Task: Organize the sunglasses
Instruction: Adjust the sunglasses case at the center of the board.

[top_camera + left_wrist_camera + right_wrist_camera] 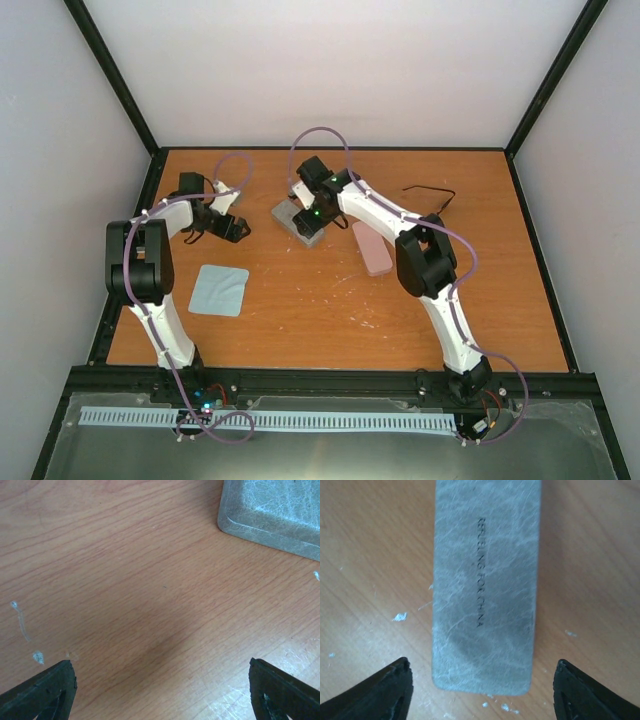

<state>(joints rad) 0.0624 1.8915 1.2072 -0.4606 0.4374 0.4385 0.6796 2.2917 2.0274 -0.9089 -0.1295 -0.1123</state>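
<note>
The sunglasses [430, 194], thin and black, lie on the table at the back right, apart from both arms. A grey oblong case [292, 222] lies closed near the middle back. My right gripper [308, 214] hovers over it. In the right wrist view the grey case [485, 580] runs lengthwise between the spread fingers [390, 687], with a gap of bare wood on each side. My right gripper [482, 664] is open. Left of the case, my left gripper [234, 228] is open over bare wood. The left wrist view shows that gripper [162, 680] holding nothing, with the case corner [272, 510] at top right.
A pink oblong case [372, 248] lies just right of the grey one, under the right arm. A light-blue square cloth [220, 290] lies flat at the front left. Black frame rails edge the wooden table [330, 300], with white walls around it.
</note>
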